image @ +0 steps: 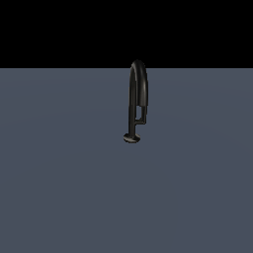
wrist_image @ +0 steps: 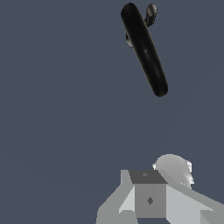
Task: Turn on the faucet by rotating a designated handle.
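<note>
The faucet (image: pixel 139 81) is a slim glossy black inverted U that stands upright on a small round disc foot (image: pixel 131 138) on the grey floor. The handle (image: pixel 145 114) is a short thin black bar that makes a small rectangular loop under the shorter leg, on the exterior view's right. In the wrist view the faucet (wrist_image: pixel 145 50) shows from above as a long black bar, with a small black stub (wrist_image: pixel 151 14) beside it. My gripper (wrist_image: pixel 151 194) shows only as grey blocks at the picture's edge, well apart from the faucet. It holds nothing. The arm is out of the exterior view.
A flat blue-grey floor (image: pixel 64 188) spreads around the faucet on all sides. Behind it the background is black. No other objects show.
</note>
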